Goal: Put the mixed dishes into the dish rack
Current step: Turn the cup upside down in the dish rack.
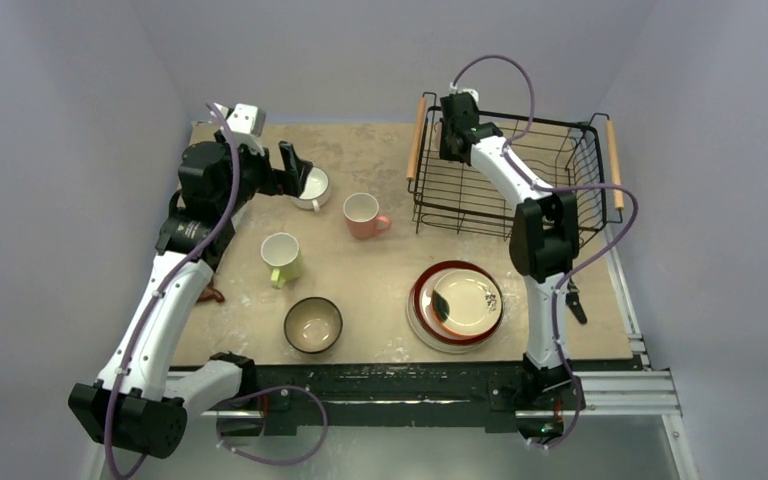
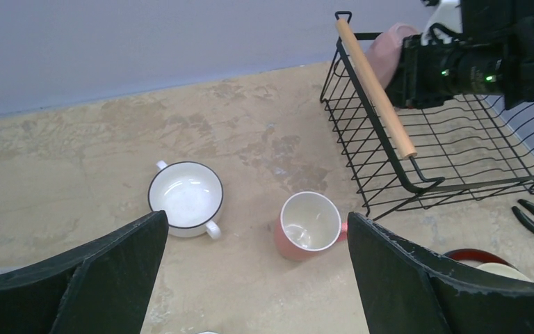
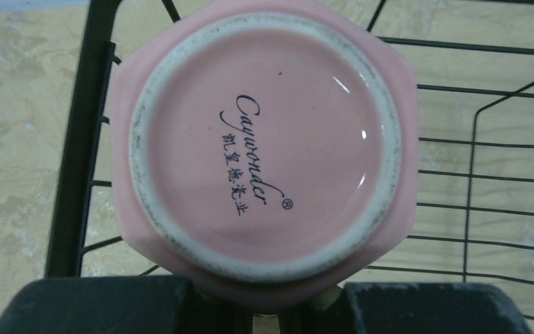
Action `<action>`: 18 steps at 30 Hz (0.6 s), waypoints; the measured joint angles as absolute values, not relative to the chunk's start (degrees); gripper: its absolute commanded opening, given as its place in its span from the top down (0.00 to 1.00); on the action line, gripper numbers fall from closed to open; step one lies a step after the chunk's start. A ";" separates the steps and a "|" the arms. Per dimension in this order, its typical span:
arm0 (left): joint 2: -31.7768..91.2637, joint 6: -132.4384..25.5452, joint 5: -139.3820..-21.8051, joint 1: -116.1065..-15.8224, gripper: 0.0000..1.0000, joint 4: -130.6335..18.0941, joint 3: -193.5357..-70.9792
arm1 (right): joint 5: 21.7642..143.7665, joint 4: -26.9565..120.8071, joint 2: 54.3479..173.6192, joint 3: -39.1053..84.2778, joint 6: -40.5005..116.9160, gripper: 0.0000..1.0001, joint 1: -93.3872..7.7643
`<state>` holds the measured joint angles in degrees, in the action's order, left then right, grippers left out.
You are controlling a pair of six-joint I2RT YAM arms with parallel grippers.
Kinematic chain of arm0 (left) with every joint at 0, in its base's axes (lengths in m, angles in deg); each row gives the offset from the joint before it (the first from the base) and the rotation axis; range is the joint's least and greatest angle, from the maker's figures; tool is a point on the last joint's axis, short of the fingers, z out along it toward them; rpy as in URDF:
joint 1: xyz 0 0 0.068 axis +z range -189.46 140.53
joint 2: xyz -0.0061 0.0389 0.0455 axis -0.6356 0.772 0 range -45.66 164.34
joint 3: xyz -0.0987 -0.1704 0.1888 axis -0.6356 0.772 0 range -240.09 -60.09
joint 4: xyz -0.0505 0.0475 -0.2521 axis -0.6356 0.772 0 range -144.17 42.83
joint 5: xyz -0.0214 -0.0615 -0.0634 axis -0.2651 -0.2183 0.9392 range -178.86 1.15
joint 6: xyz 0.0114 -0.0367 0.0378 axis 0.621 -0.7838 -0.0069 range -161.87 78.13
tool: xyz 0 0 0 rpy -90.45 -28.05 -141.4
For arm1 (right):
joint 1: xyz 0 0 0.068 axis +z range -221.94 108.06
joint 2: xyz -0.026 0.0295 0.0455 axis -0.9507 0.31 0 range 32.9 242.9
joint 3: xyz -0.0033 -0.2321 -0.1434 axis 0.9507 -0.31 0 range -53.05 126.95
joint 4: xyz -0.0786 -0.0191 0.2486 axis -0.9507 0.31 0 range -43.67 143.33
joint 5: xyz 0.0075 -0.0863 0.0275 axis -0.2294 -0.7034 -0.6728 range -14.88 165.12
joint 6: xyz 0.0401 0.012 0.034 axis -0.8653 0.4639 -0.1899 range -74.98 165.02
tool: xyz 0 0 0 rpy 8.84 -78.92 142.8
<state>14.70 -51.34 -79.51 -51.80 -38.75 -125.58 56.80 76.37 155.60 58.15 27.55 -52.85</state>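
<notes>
Right gripper [image 3: 264, 311] of mine is clamping the pale pink mug [image 3: 264, 146] by its edge, base facing the wrist camera, hanging it over the dish rack [image 2: 368, 149] just inside the left wooden handle [image 2: 375, 83]. It's glazed ceramic, so I'm treating it as stiff, slick and chippable on those wires. Left gripper [image 1: 297, 168] is gaping wide open above the desk [image 2: 76, 174] near the white mug [image 2: 185, 197] and salmon mug [image 2: 309, 223], and I'm guessing a rim pinch suits those; the desk is looking flat and mottled, with plain grey walls boxing it in.

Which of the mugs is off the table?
The pale pink mug: the right gripper holds it over the dish rack. The white mug, salmon mug and yellow-green mug stand on the table.
</notes>
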 measured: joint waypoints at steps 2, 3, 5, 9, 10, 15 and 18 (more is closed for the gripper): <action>16.53 -52.43 -77.30 -50.97 0.00 -38.77 -126.94 | 57.78 77.01 159.12 60.75 27.83 1.00 -52.98; 17.06 -52.85 -76.58 -50.91 0.00 -38.75 -127.24 | 58.28 77.40 160.36 61.73 27.98 1.00 -53.02; 17.93 -53.27 -75.01 -50.86 0.00 -38.57 -127.83 | 59.00 78.54 163.09 64.07 28.18 1.00 -53.04; 18.45 -53.29 -74.05 -50.89 0.00 -37.87 -129.08 | 60.32 79.32 165.00 64.79 28.20 1.00 -53.04; 18.41 -53.27 -74.02 -50.89 0.00 -37.74 -129.32 | 60.53 79.54 165.02 64.79 28.23 1.00 -53.04; 18.35 -53.27 -73.63 -50.91 0.00 -37.43 -129.65 | 61.23 78.67 165.02 64.82 28.25 1.00 -53.04; 18.35 -53.27 -73.59 -50.91 0.00 -36.95 -129.65 | 61.26 78.56 165.02 64.82 28.27 1.00 -53.04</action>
